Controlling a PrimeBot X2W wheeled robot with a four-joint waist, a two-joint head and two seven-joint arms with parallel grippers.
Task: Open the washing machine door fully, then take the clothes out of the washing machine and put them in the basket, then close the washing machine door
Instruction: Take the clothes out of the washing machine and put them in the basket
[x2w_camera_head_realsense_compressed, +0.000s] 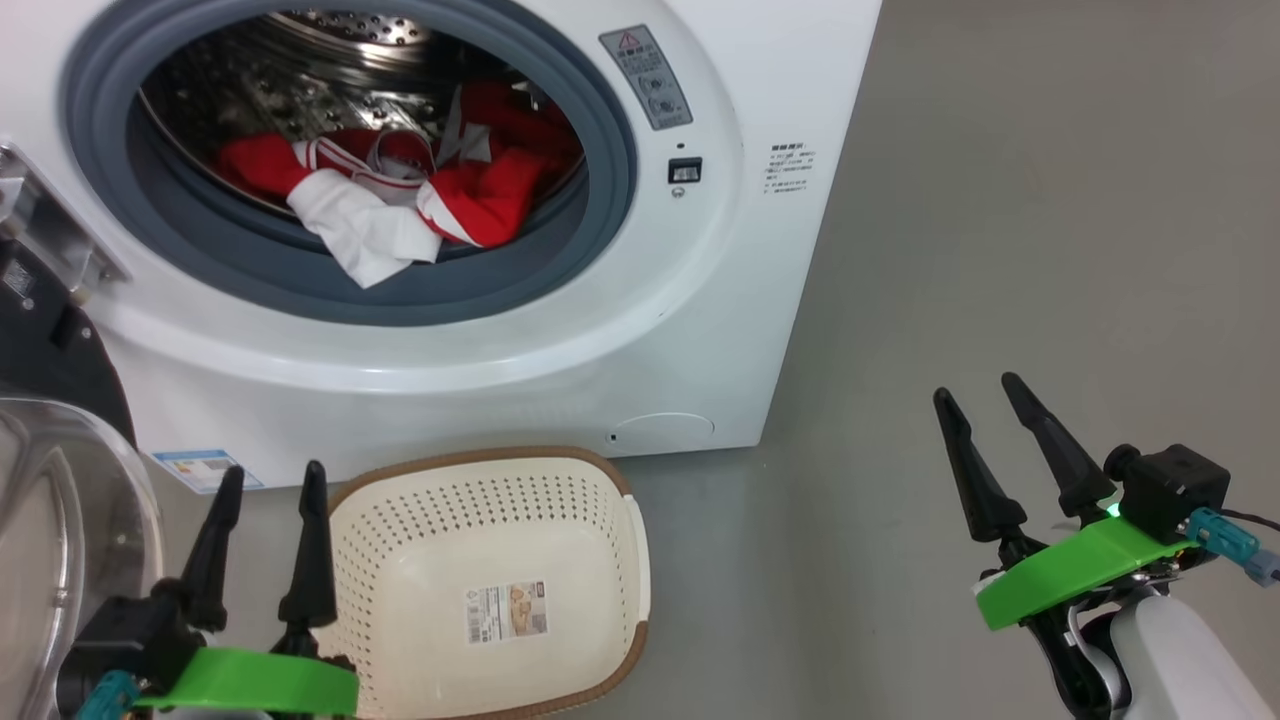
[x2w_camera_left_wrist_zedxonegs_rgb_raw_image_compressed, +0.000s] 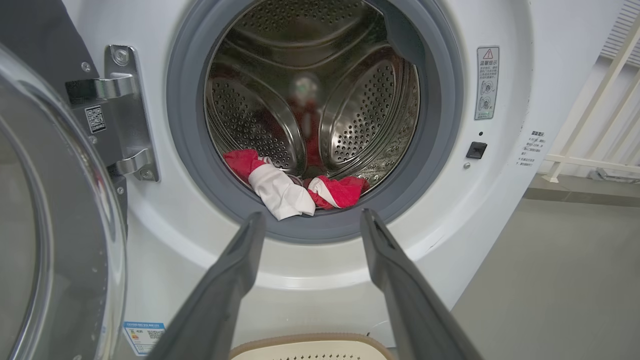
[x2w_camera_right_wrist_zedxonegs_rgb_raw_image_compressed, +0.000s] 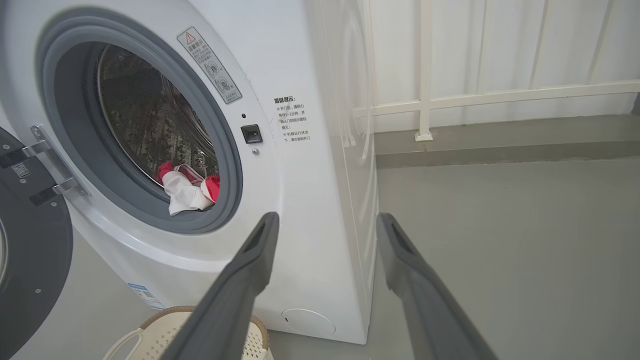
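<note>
The left gripper (x2w_camera_head_realsense_compressed: 273, 470) and right gripper (x2w_camera_head_realsense_compressed: 975, 388) are both spread wide and hold nothing. Red-and-white clothes (x2w_camera_head_realsense_compressed: 400, 200) lie in the washing machine (x2w_camera_head_realsense_compressed: 700, 330) drum, ahead of the left gripper. The basket (x2w_camera_head_realsense_compressed: 480, 455) sits just to its right and the swung-open washing machine door (x2w_camera_head_realsense_compressed: 70, 500) to its left. The right gripper hangs over grey floor (x2w_camera_head_realsense_compressed: 1000, 200), with the machine ahead-left.

You look along the left gripper (x2w_camera_left_wrist_zedxonegs_rgb_raw_image_compressed: 312, 215), its jaws wide apart and holding nothing, straight at the washing machine (x2w_camera_left_wrist_zedxonegs_rgb_raw_image_compressed: 500, 210). The washing machine door (x2w_camera_left_wrist_zedxonegs_rgb_raw_image_compressed: 55, 240) stands swung open at your left on its metal hinge (x2w_camera_left_wrist_zedxonegs_rgb_raw_image_compressed: 125, 110). The clothes (x2w_camera_left_wrist_zedxonegs_rgb_raw_image_compressed: 282, 192), red and white, lie at the front of the drum (x2w_camera_left_wrist_zedxonegs_rgb_raw_image_compressed: 360, 110), a white part draped onto the grey gasket (x2w_camera_left_wrist_zedxonegs_rgb_raw_image_compressed: 440, 150). The basket (x2w_camera_left_wrist_zedxonegs_rgb_raw_image_compressed: 310, 344) shows its brown rim at the bottom edge, between the jaws.
</note>
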